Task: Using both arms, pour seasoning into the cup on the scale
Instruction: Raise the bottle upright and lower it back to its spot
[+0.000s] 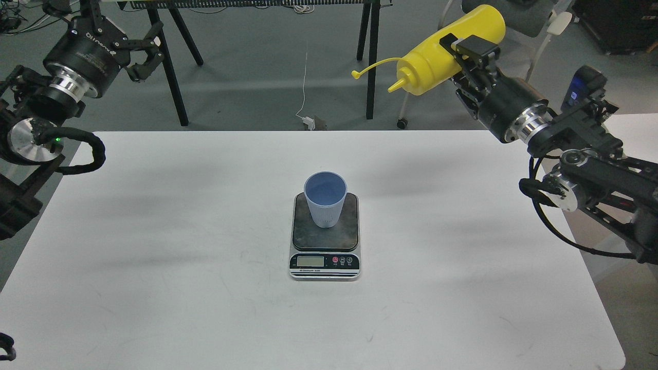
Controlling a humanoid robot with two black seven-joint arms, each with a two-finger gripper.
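Above the table's far right, my right gripper (465, 59) clamps the seasoning bottle (452, 49) mid-body, nozzle tilted left and down, well apart from the cup (325, 199) on the scale (325, 236). Soft plastic probably dents; squeeze gently. My left gripper (145, 54) hangs empty, fingers spread.

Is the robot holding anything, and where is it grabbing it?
Yes. The right gripper holds the yellow bottle around the middle of its body, tilted with the nozzle pointing down-left. The left gripper holds nothing.
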